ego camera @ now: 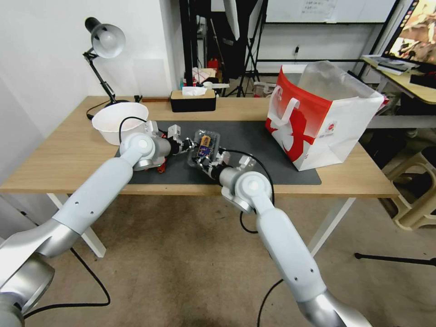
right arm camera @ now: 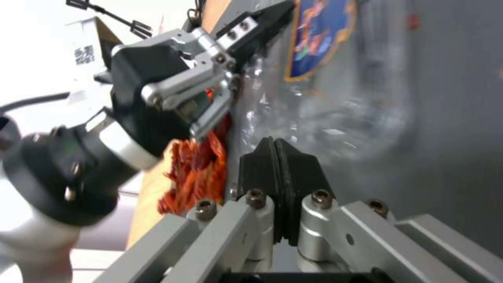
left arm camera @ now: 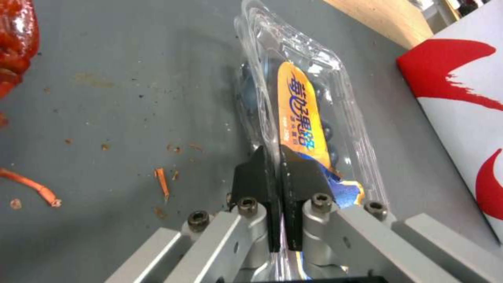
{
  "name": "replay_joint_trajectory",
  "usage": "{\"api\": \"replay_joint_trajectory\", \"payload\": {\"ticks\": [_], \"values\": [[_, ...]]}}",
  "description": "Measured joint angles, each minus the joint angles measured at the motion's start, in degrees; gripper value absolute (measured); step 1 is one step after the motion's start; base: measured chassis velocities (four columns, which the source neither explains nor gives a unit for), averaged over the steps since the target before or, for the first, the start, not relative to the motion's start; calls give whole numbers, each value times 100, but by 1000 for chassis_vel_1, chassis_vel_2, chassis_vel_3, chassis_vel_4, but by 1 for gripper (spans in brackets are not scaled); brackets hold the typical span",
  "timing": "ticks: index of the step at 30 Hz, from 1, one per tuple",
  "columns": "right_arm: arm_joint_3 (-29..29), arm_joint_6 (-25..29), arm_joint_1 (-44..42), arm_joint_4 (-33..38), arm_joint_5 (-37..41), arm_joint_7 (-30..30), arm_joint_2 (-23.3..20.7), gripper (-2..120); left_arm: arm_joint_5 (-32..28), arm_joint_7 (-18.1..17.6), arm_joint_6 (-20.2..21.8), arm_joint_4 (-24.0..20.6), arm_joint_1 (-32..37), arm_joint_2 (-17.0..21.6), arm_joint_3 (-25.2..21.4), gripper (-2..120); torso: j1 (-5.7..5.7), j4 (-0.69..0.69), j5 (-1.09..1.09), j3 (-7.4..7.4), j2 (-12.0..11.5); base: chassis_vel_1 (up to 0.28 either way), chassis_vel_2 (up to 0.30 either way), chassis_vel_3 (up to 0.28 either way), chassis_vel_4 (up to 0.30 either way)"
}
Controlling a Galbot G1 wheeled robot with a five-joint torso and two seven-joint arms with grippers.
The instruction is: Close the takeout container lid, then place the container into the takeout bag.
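left gripper: pads pressed together, pinching the edge of the lid. In the head view it sits at the container's left side; in the right wrist view it shows farther off, clamped on clear plastic.
right gripper: pads pressed together at the near edge of the container; cannot tell if plastic is caught between them. In the head view it is at the container's near end.
container: clear plastic clamshell with dark blueberries inside, on the dark mat, mid-surface between the two grippers. Not in the bag.
lid: clear half with an orange and blue sticker; tilted up on edge in the left wrist view, berries visible through it. Cannot tell if it is snapped down.
bag: red and white, white strap handles, open at the top, upright on the right end of the mat, well apart from the container.
mat: orange crumbs and red-orange food scraps beside the left gripper.
white bowl: left of the mat, behind the left arm.
surface: wooden top; black tissue box at the back edge, desk lamp at the back left.
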Motion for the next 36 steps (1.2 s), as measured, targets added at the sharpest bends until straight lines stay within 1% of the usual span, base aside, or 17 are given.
{"api": "replay_joint_trajectory", "payload": {"ticks": [3,4,5,9,10,12,13,16,17,19,21,23,25,26,28,31,36], "values": [[-25,40,-202,307,-140,-64,-235,0,0,0,-9,-17,14,17,-12,0,0,0,0,0,0,0,0,0,0],[-32,242,-597,781,-1013,-351,-630,0,-5,2,-19,-62,50,54,-48,0,-1,0,-1,0,0,0,0,0,0],[-32,242,-597,781,-1013,-351,-630,0,-5,2,-19,-62,50,54,-48,0,-1,0,-1,0,0,0,0,0,0],[29,825,-1272,1469,-2908,-1065,-1218,0,-5,1,-36,-160,110,106,-82,0,0,1,0,-1,0,0,0,0,0],[29,825,-1272,1469,-2908,-1065,-1218,0,-5,1,-36,-160,110,106,-82,0,0,1,0,-1,0,0,0,0,0],[158,1293,-1697,1758,-4129,-1441,-1527,1,-13,-2,-40,-204,126,118,-90,0,0,1,0,0,0,0,0,0,0],[158,1293,-1697,1758,-4129,-1441,-1527,1,-13,-2,-40,-204,126,118,-90,0,0,1,0,0,0,0,0,0,0],[398,1839,-2336,2072,-5129,-1673,-1800,15,-22,-6,-43,-239,142,127,-101,0,0,-1,1,0,0,0,0,0,0],[398,1839,-2336,2072,-5129,-1673,-1800,15,-22,-6,-43,-239,142,127,-101,0,0,-1,1,0,0,0,0,0,0],[624,2235,-2823,2200,-5665,-1830,-1873,25,-27,-19,-44,-320,225,179,-164,0,-1,-4,0,-1,0,0,0,0,0],[723,2502,-3145,2268,-5924,-1905,-1911,35,-31,-56,-46,-440,389,285,-277,0,-1,2,-2,-1,0,0,0,0,0],[793,2730,-3392,2294,-6130,-1959,-1910,38,-34,-68,-49,-470,436,323,-325,0,-1,5,-1,-1,0,0,0,0,0],[886,3193,-3828,2300,-6530,-1978,-1855,49,-51,-73,-59,-487,465,350,-368,0,-1,3,-1,-1,0,0,0,0,0],[886,3193,-3828,2300,-6530,-1978,-1855,49,-51,-73,-59,-487,465,350,-368,0,-1,3,-1,-1,0,0,0,0,0],[959,3652,-4302,2265,-6933,-1917,-1674,58,-88,-70,-63,-503,473,368,-385,0,-1,-3,-1,-1,0,0,0,0,0],[981,4014,-4686,2132,-7206,-1804,-1421,68,-117,-61,-64,-509,477,377,-403,0,-1,-1,0,-1,1,0,0,0,0],[1014,4261,-4922,1932,-7376,-1761,-1160,85,-133,-52,-65,-557,498,366,-421,0,-1,1,-1,0,1,0,0,0,0]]}}
